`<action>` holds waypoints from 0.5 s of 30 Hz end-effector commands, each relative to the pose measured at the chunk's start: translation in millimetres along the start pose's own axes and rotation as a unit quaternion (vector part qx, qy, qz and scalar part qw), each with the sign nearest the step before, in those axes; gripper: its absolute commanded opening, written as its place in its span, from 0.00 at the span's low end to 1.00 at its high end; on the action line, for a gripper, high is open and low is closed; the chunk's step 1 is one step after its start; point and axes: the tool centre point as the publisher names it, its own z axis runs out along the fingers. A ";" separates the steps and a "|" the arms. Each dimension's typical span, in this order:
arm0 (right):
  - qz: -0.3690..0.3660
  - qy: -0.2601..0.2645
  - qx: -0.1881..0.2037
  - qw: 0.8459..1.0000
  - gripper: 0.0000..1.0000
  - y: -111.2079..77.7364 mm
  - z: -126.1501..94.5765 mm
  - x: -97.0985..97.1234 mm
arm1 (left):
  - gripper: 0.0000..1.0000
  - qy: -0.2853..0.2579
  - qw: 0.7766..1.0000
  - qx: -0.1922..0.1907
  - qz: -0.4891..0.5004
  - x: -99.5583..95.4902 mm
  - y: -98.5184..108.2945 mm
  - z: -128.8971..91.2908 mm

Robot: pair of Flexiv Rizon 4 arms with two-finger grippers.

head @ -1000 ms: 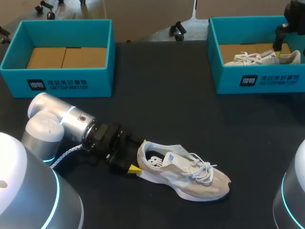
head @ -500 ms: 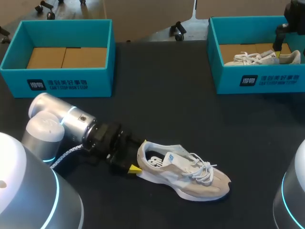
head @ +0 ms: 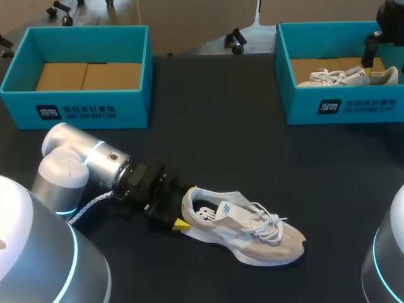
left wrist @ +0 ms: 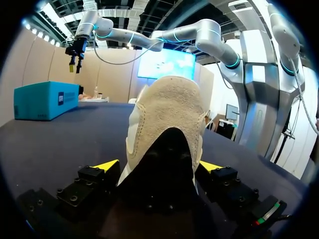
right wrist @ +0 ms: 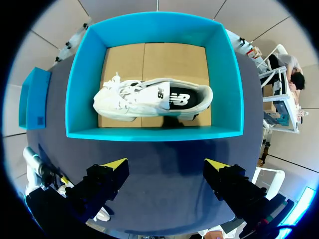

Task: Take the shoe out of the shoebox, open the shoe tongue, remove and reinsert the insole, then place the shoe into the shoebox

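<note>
Steadying the shoe (head: 243,230) seems the step in hand, ahead of opening its tongue. It sits sole down at lower middle on the worktop (head: 214,126), beige suede with white laces. The left pincer (head: 185,206) straddles its heel, spread; next it needs a firm clamp. The right pincer (right wrist: 167,164) hangs wide over the upper-right box (right wrist: 154,133).
</note>
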 end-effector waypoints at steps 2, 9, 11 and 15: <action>0.000 0.000 -0.001 1.000 1.00 -1.5 -0.4 0.0 | 1.00 0.007 1.000 -0.002 -0.001 -5.0 2.2 5.6; 0.000 0.000 -0.001 1.000 1.00 -1.5 -0.4 0.0 | 1.00 0.021 1.000 -0.005 0.000 -4.3 1.7 7.3; 0.000 0.000 -0.001 1.000 1.00 -1.5 -0.4 0.0 | 1.00 0.022 1.000 -0.005 -0.002 -4.3 2.0 8.1; 0.000 0.000 -0.001 1.000 1.00 -1.5 -0.4 0.0 | 1.00 0.024 1.000 -0.003 -0.003 -3.1 2.6 10.0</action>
